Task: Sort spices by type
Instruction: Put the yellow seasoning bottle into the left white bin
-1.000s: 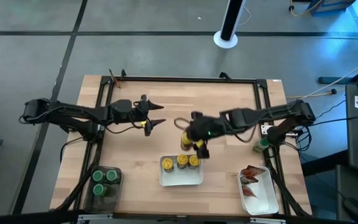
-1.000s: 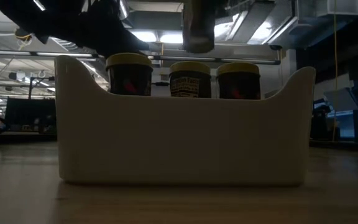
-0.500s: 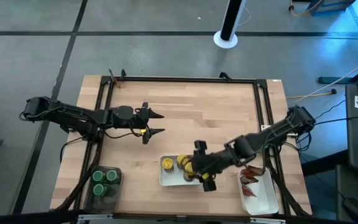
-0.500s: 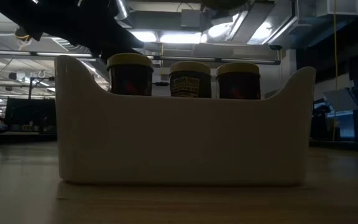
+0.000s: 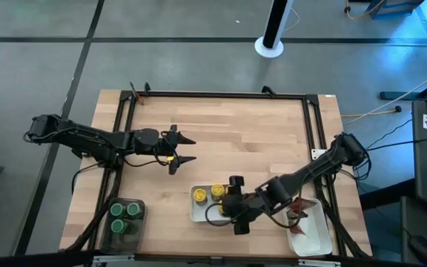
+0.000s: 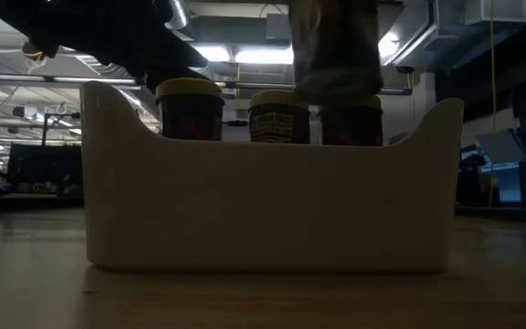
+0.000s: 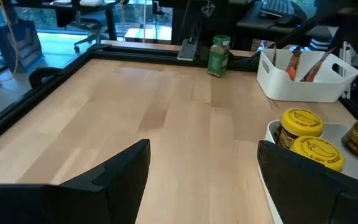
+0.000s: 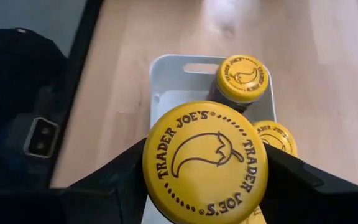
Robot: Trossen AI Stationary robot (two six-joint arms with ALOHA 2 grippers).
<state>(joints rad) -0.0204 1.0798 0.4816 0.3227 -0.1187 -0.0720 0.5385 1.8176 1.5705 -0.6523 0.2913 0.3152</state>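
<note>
Yellow jar caps [image 8: 205,163] — black chili print; white tray [image 8: 166,93]; pale wood table [image 5: 258,133]

Three jars [image 5: 207,193] stand in the middle tray [image 5: 196,214], between two others.

This is a robotics lab or workshop in an industrial hall. At the centre of the high view a wooden table [image 5: 221,141] in a black metal frame stands on a grey concrete floor [image 5: 43,67], with cables [image 5: 391,111] trailing at the right edge. The low view's upper half shows exposed ceiling ducts [image 6: 446,37] and strip lights [image 6: 245,55]. The left wrist view's top edge shows desks and office chairs [image 7: 92,31] beyond the table.
</note>
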